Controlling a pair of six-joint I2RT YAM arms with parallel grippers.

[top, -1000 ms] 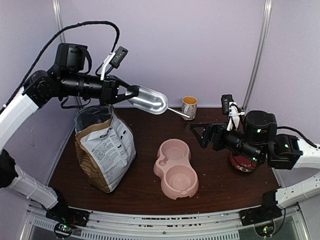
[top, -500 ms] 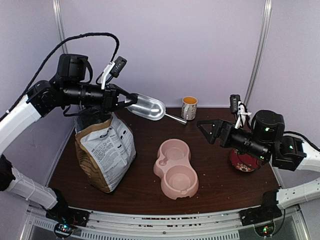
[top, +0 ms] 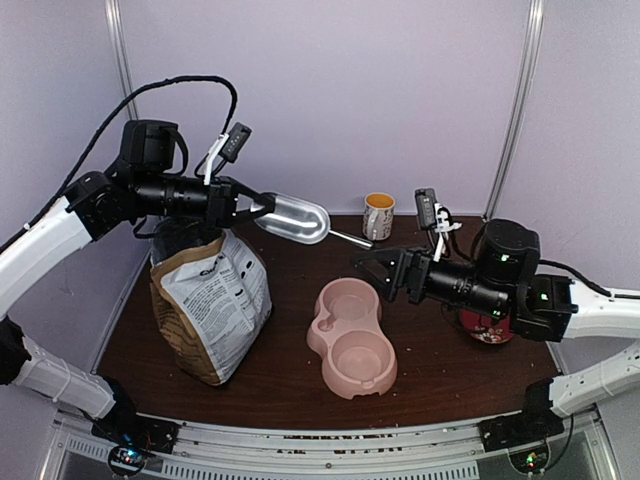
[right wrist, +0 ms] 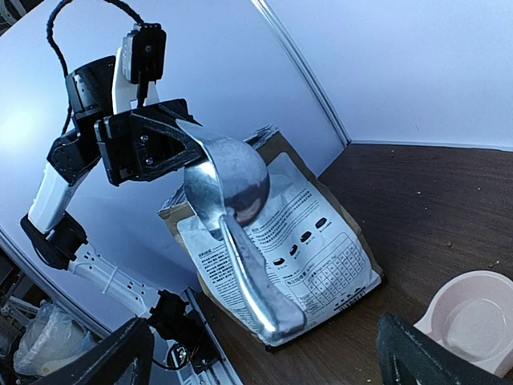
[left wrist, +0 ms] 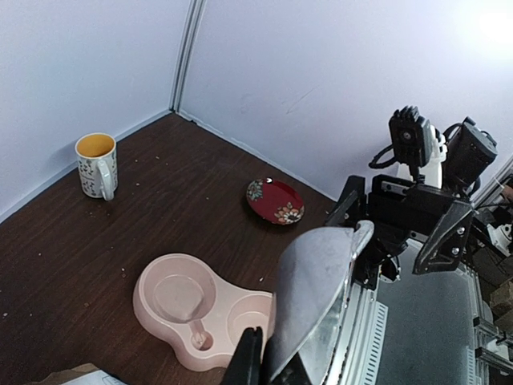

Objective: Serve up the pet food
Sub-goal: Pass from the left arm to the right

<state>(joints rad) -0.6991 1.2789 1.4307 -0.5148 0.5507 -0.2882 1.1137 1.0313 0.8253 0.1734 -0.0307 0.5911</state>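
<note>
Below the left pincer (top: 252, 204), slightly behind its tips, stands the open bag (top: 210, 295); no pet food is visible, and I judge it lies inside. This pincer is closed on the pan rim of the empty-looking scoop (top: 298, 218), whose long axis points away from it toward the right pincer (top: 382, 272), which is wide open near the bowl (top: 350, 335). The left arm is much nearer to the bag.
</note>
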